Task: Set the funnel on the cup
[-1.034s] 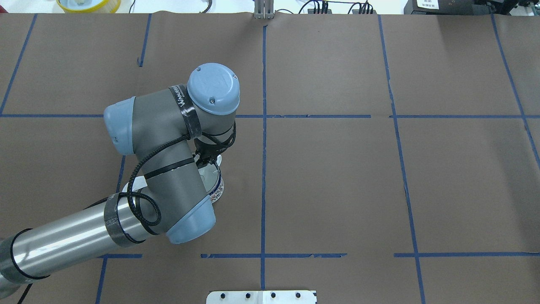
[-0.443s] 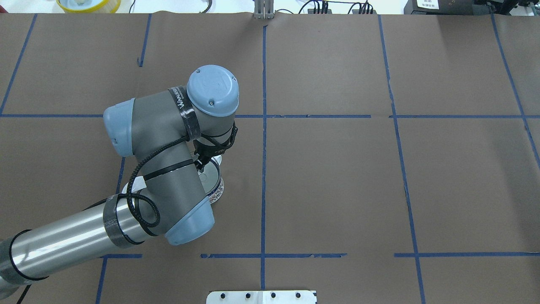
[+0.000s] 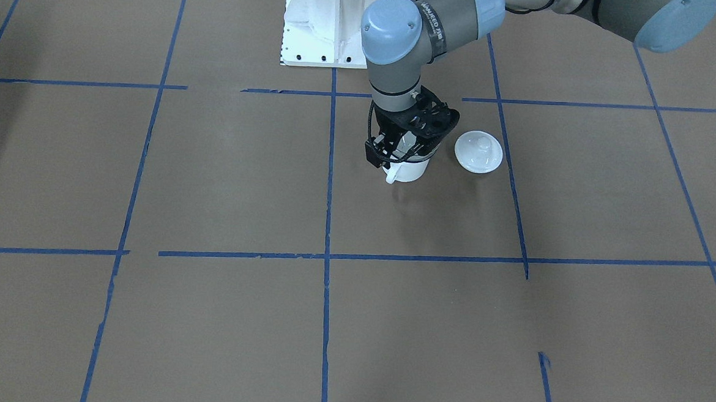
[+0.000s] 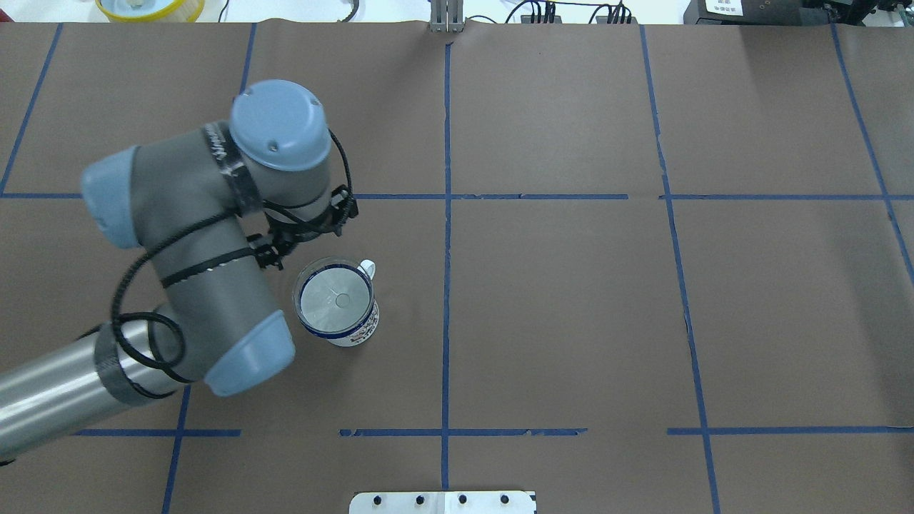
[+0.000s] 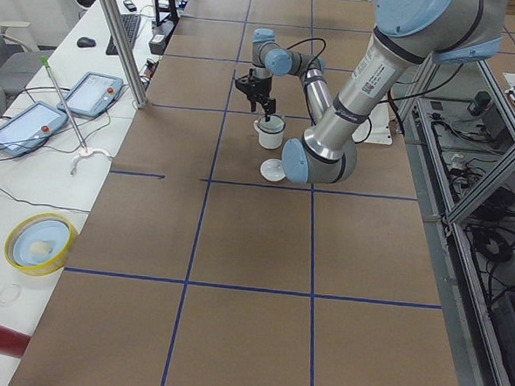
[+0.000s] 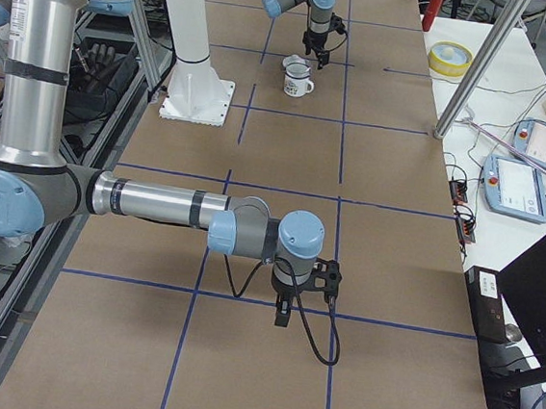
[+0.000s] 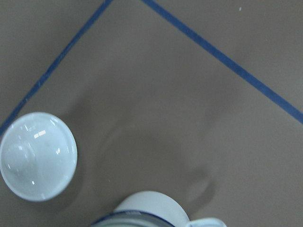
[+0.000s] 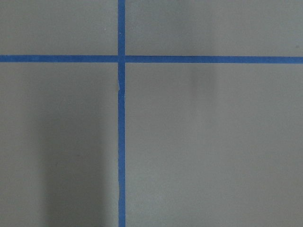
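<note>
The clear funnel [image 4: 335,296] sits in the mouth of the white mug, the cup [image 4: 360,330], spout down, left of the table's middle. The cup also shows in the front-facing view [image 3: 410,170] and at the bottom edge of the left wrist view [image 7: 147,208]. My left gripper [image 3: 407,149] hangs just above the cup, open and empty. In the overhead view its fingers show beside the wrist. My right gripper [image 6: 281,317] hovers over bare table near the right end. It is open.
The round white knobbed lid [image 3: 478,151] lies on the table beside the cup on my left; it also shows in the left wrist view [image 7: 38,156]. A yellow bowl [image 4: 150,7] stands beyond the far left edge. The white base plate [image 4: 443,502] is at the near edge.
My left arm has swung to the left and lifted off the cup. The cup, hidden under the wrist before, now shows whole with the funnel resting on it.
</note>
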You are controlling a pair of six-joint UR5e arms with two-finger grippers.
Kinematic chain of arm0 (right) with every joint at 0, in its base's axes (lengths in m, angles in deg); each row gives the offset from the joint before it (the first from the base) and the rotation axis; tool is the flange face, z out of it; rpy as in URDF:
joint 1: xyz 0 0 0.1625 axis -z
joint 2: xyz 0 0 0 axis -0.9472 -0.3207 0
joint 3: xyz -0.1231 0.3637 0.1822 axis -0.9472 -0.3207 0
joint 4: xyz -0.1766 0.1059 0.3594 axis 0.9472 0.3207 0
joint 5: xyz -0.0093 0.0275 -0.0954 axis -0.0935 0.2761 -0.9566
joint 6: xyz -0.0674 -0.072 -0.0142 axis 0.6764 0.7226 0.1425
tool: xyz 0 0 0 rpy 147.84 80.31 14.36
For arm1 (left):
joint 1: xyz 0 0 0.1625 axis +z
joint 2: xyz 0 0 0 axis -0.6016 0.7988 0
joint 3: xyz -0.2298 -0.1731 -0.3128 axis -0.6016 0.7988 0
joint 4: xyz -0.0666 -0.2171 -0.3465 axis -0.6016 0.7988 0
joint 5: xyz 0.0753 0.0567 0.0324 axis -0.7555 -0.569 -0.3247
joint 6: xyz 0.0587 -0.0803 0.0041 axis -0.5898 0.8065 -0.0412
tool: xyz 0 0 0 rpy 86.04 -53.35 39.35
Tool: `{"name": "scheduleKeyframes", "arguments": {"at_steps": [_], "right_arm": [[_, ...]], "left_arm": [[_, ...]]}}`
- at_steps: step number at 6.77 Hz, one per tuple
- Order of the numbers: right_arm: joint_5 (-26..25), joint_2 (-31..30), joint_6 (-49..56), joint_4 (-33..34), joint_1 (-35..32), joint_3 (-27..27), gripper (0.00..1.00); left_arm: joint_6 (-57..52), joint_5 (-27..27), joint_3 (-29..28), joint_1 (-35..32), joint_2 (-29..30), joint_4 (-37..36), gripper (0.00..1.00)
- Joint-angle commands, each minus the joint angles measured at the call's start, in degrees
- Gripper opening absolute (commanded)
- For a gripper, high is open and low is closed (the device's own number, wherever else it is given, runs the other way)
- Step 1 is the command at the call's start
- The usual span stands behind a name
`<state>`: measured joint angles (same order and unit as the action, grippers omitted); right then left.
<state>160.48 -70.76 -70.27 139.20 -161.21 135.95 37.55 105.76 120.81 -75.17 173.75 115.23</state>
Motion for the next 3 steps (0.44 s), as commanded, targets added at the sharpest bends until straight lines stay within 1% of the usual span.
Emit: {"name": "scheduleKeyframes", "arguments": {"at_steps": [1,2,3], "right_arm": [[0.0,0.0,0.0,0.0,0.0,0.0,1.0],[0.0,0.0,0.0,0.0,0.0,-0.09,1.0],[0.0,0.0,0.0,0.0,0.0,0.0,1.0]], "left_arm": [[-21.96,7.0,4.23,-13.6,-8.02,0.31,1.0],[-36.09,9.76,3.54,-22.55,-11.7,0.74,1.0],[-54.85,13.0,1.44,-32.38,-17.31,3.36,1.0]]}}
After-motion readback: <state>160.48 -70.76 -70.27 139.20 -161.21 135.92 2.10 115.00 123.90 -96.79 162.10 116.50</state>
